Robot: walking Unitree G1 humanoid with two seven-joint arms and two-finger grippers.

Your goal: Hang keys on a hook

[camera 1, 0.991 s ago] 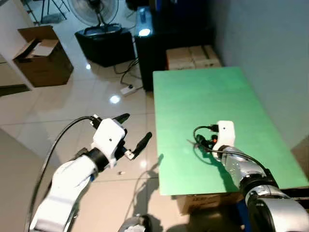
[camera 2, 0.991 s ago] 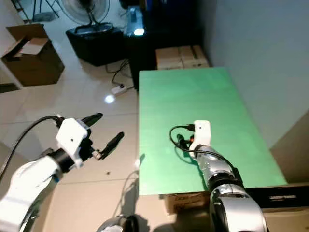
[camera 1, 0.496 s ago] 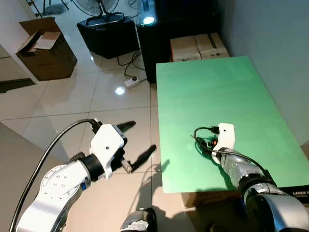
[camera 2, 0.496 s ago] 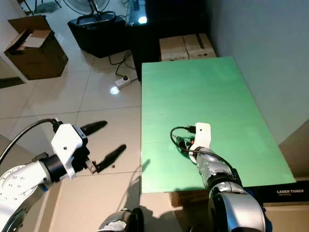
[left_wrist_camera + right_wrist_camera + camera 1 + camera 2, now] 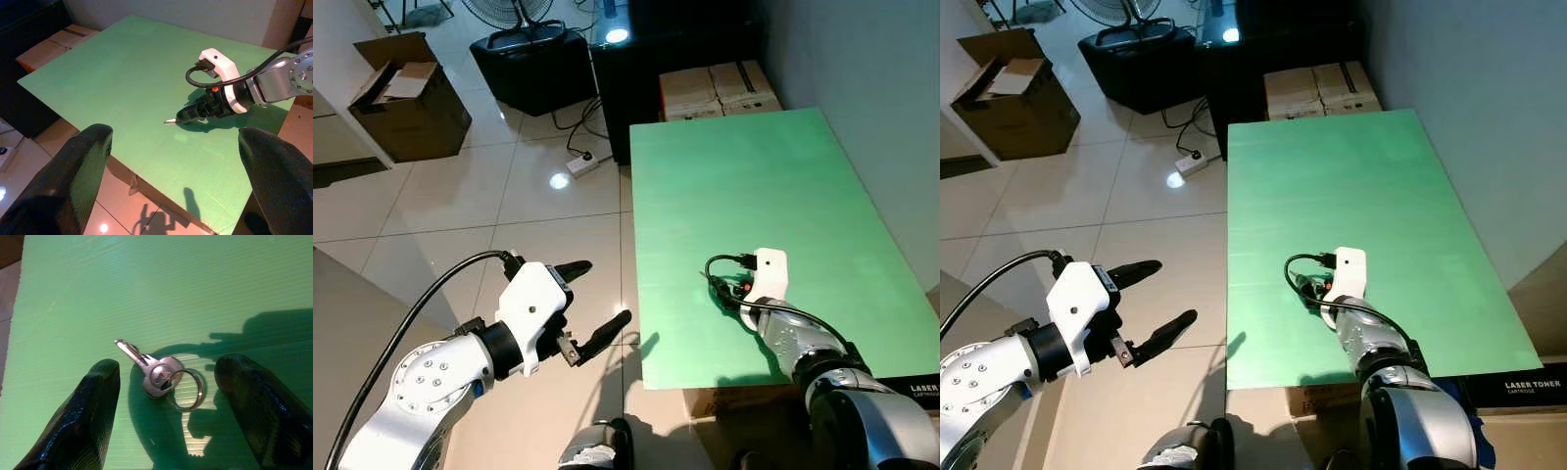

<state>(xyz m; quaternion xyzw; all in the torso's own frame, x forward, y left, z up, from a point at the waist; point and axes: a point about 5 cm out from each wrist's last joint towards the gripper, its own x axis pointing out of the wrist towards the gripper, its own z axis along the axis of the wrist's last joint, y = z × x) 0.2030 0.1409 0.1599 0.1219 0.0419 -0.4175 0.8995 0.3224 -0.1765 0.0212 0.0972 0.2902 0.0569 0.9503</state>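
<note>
On green table [image 5: 773, 186], near its front-left corner: keys [image 5: 159, 374] on a ring, lying flat between spread fingers of right gripper [image 5: 171, 406]. Left gripper [image 5: 592, 299], fingers spread, over tiled floor [image 5: 460, 196].

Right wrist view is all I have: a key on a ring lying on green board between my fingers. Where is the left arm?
Observer: The left gripper is out over the tiled floor, beside the table, fingers spread.
Operator: Does the right gripper have the key yet?
Observer: No. The right gripper is low at the table, its fingers open to either side of the key, which lies flat.
Operator: Any hook nearby?
Observer: I can make out none. Past the table's far end are cardboard boxes and a dark cabinet.
</note>
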